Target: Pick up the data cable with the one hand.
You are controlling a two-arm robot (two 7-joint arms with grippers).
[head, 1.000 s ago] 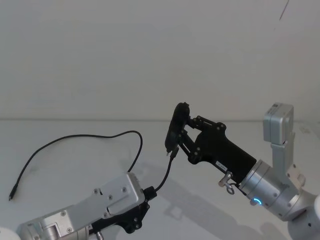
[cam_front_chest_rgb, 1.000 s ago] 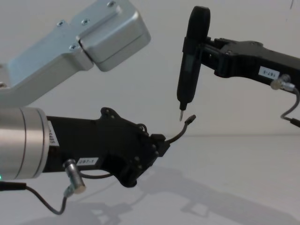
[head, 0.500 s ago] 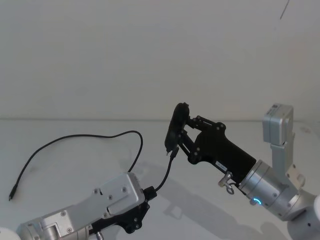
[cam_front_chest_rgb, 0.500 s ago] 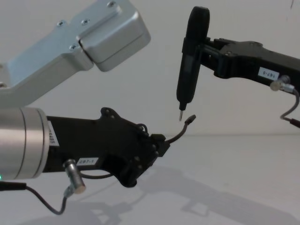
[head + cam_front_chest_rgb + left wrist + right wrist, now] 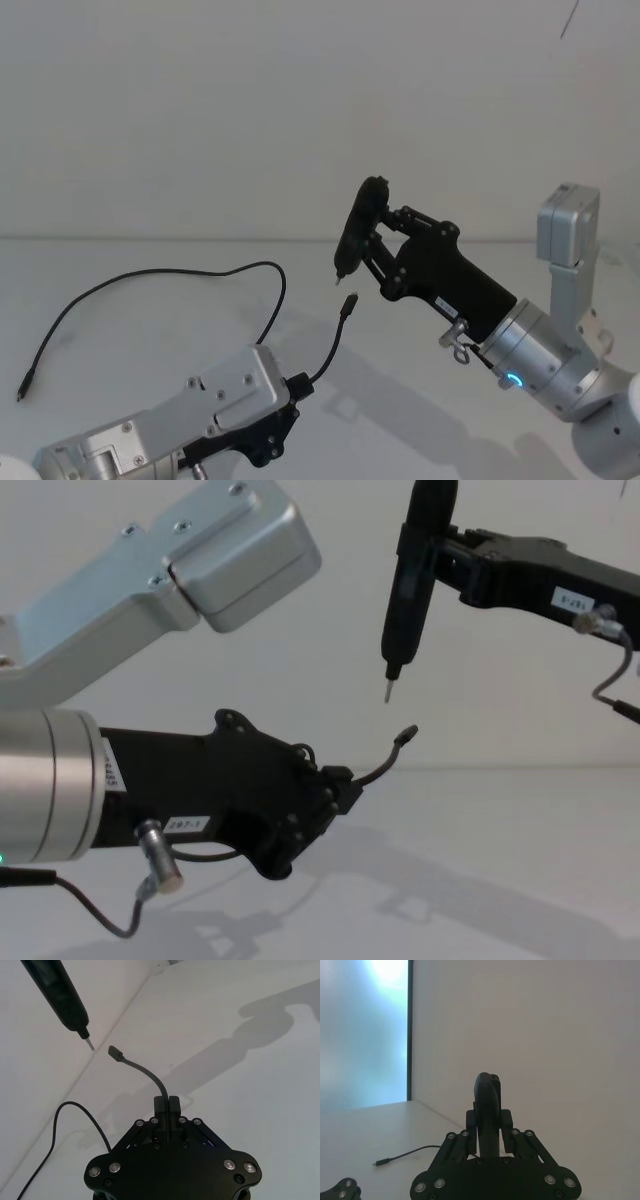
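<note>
The data cable (image 5: 160, 272) is a thin black line looping over the white table at the left. My left gripper (image 5: 298, 388) is shut on it near one end, low in the head view. From the fingers (image 5: 167, 1106) a short stretch curves up, and its small black plug (image 5: 350, 302) hangs free in the air. In the chest view the left gripper (image 5: 345, 786) reaches in from the left with the plug (image 5: 406, 735) above it. My right gripper (image 5: 374, 252) is shut on a black pen-shaped tool (image 5: 410, 590). The tool's metal tip hovers above the plug, apart from it.
The cable's far plug (image 5: 22, 392) lies on the table (image 5: 150, 330) at the left. A short grey wire with a silver plug (image 5: 150, 872) hangs under the left wrist, and another (image 5: 455, 360) under the right wrist. A plain wall stands behind.
The right gripper has lifted the pen-shaped tool up and slightly right, widening the gap between its tip and the plug. The left gripper and cable have stayed still.
</note>
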